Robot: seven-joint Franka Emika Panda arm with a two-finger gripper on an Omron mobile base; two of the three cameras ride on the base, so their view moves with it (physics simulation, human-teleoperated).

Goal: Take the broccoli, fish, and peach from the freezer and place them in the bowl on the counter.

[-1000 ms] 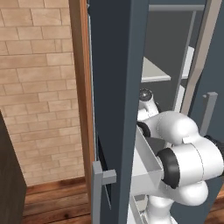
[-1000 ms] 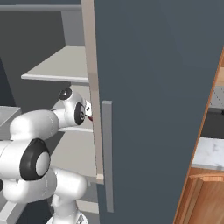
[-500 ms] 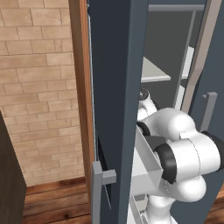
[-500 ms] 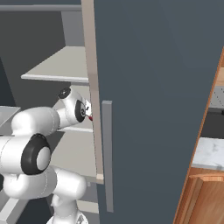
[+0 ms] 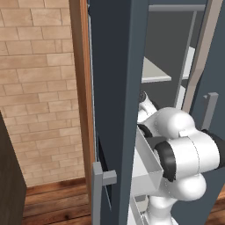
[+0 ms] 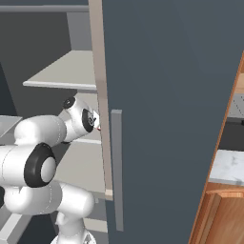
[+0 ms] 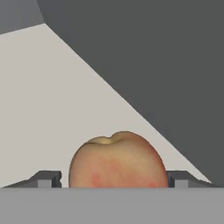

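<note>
Peach sits on the pale freezer shelf, directly between the two fingertips of the pincer, which stand wide on either side of it with a small gap on the left only, nothing yet gripped. Close evenly across the widest part of the fruit and lift straight off the shelf before withdrawing past the freezer door edge.

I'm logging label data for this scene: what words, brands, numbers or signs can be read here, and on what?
None: no readable text on the freezer, its shelf, the peach or the brick wall.
</note>
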